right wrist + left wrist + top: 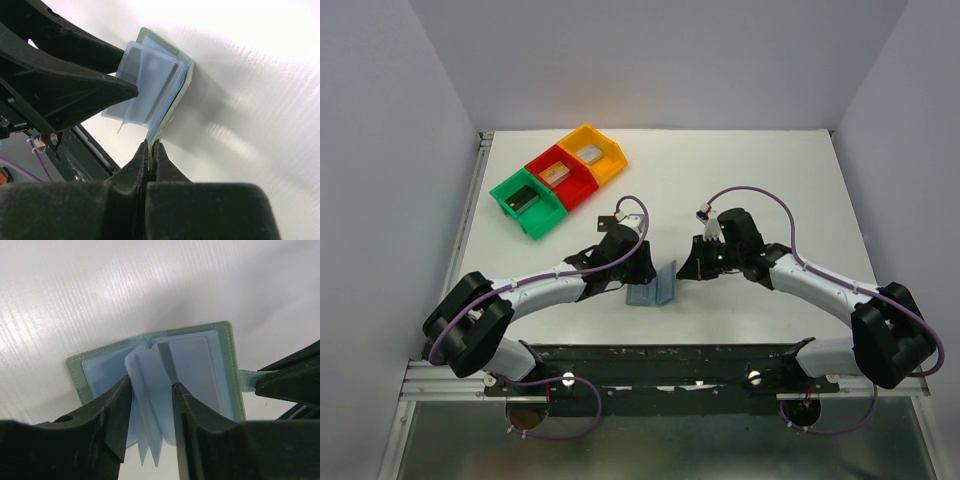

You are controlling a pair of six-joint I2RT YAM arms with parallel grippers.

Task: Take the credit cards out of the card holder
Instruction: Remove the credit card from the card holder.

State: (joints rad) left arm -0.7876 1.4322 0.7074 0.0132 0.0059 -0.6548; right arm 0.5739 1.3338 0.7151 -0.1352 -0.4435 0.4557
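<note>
**Robot lab test cell, pretty clearly**

Plain white bench (770, 160) boxed in by bare pale grey panel walls (380, 150). Two black-and-white robot arms (550, 285) are bolted to a black metal rail (660, 358) along the near edge, with purple cables (750, 189) looped over them. Green, red and yellow plastic parts bins (575, 190) sit in a row at the back.

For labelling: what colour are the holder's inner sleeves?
Pale blue sleeves, clearest in left wrist view.

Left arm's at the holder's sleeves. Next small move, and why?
Probably close the left gripper on the pale blue sleeves: its jaws stand apart either side of them, not yet pinching. The right gripper is shut on the tab of the card holder, propping it open, so the holder should not slide.
</note>
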